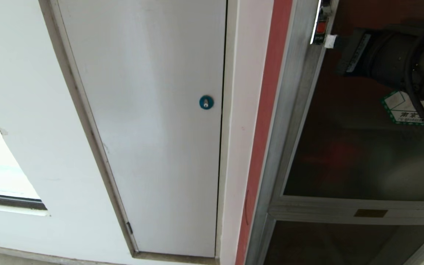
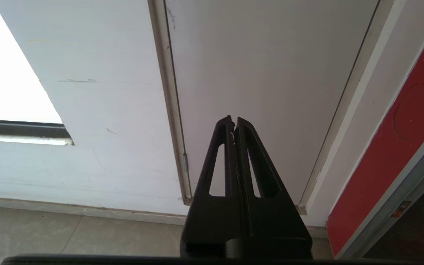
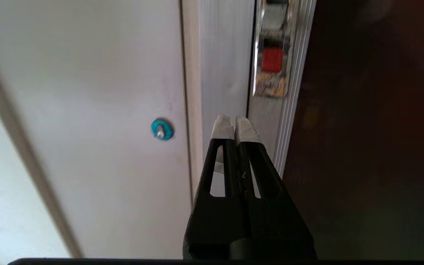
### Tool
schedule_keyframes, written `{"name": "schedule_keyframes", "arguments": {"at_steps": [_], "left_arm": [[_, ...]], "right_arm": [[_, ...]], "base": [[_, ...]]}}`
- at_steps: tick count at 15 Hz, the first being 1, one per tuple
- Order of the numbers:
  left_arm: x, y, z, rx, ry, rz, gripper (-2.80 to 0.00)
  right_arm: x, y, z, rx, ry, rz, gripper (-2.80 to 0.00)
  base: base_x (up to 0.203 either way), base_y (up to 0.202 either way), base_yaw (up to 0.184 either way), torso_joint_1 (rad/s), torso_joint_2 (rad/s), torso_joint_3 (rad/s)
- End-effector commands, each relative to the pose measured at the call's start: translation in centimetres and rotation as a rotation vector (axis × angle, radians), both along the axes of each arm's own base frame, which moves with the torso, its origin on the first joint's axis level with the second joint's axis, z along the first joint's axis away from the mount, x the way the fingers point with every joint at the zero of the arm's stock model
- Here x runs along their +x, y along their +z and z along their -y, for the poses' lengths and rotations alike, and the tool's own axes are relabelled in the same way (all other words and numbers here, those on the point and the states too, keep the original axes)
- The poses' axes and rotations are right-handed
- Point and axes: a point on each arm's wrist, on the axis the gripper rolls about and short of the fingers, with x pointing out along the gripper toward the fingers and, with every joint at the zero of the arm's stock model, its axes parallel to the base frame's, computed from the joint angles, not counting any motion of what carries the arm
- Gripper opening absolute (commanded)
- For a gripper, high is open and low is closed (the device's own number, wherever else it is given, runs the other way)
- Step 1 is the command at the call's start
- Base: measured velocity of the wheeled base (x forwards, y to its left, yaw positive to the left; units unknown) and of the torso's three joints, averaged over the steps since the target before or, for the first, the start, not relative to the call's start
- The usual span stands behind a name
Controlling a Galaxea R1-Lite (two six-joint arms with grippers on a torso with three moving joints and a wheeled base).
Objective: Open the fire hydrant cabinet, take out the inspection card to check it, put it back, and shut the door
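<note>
The fire hydrant cabinet (image 1: 289,121) stands at the right with a silver frame. Its door (image 1: 355,154) is a dark glass pane lying flush in that frame, with a green-bordered white sticker (image 1: 409,110). A small red latch (image 1: 321,26) sits at the door's left edge, high up. My right gripper (image 1: 329,41) reaches in from the upper right, its white-taped tips just below the latch. In the right wrist view the right gripper (image 3: 235,125) is shut and empty, a short way from the red latch (image 3: 272,60). The left gripper (image 2: 234,123) is shut, well above the floor. The inspection card is hidden.
A plain white panel (image 1: 153,129) with a blue round lock (image 1: 206,102) fills the wall left of the cabinet. A red strip (image 1: 267,110) runs between them. A smaller dark glass panel (image 1: 337,243) lies below the door. Tiled floor (image 2: 68,235) shows under the left gripper.
</note>
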Motion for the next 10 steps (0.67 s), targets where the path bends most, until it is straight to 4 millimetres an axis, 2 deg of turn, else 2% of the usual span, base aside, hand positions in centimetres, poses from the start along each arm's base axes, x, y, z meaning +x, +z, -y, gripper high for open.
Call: {"name": "schedule_keyframes", "arguments": {"at_steps": [1, 5, 10], "left_arm": [[0.0, 0.0, 0.0, 0.000, 0.000, -0.002, -2.80], [0.0, 0.0, 0.0, -0.001, 0.000, -0.002, -2.80], [0.0, 0.0, 0.0, 0.000, 0.000, -0.002, -2.80]], "right_arm": [[1.0, -0.7, -0.7, -0.028, -0.013, 0.004, -2.80], [1.7, -1.2, -1.0, -0.087, -0.059, 0.077, -2.80], [1.8, -1.5, -1.0, -0.058, -0.090, 0.133, -2.80]], "base": [[0.000, 0.000, 0.000, 0.000, 0.00, 0.000], [0.000, 0.000, 0.000, 0.000, 0.00, 0.000], [0.000, 0.000, 0.000, 0.000, 0.00, 0.000]]}}
